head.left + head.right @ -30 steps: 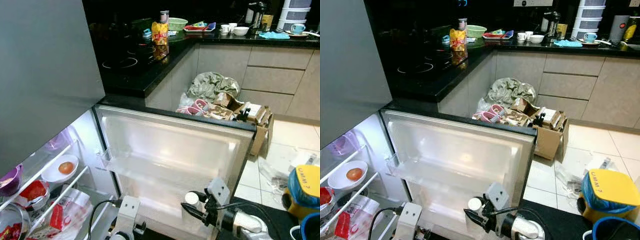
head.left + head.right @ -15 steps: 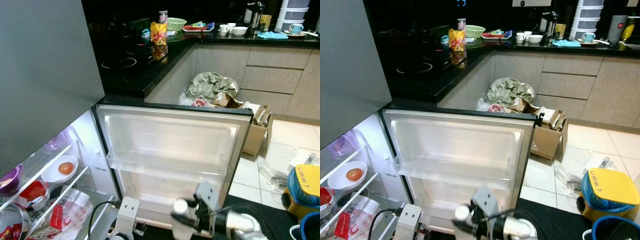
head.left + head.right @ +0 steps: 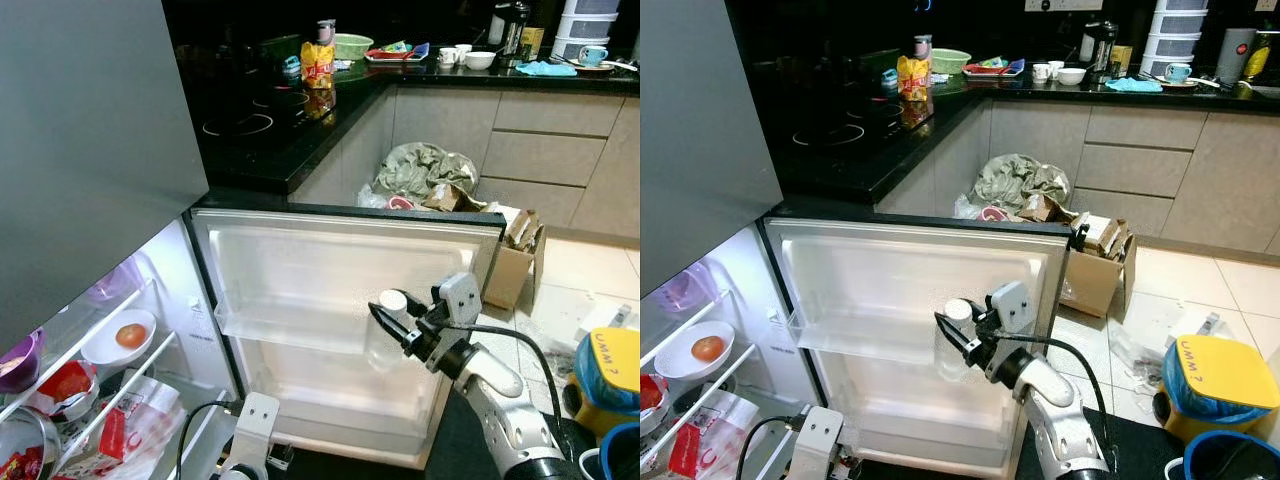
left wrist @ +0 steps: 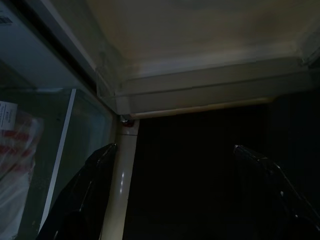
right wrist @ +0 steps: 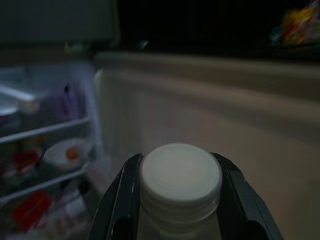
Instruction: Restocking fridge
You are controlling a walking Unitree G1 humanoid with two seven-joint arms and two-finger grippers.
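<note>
Bottle (image 3: 385, 335): clear plastic, round white ribbed cap, frame centre, before the glossy white fridge door (image 3: 300, 280). Right gripper (image 5: 175, 200): black fingers pinching its neck. Left gripper (image 4: 175, 200): fingers spread, low, idle.

We see our right gripper (image 3: 952, 335) clamped on the neck of a clear bottle (image 3: 951, 350) with a white cap (image 3: 958, 309), held upright before the open fridge door (image 3: 910, 290), just above its shelf (image 3: 855, 340). A bowl holding an orange fruit (image 3: 695, 350) sits on a fridge rack. A cardboard box (image 3: 1095, 260) stands on the tiled floor.
</note>
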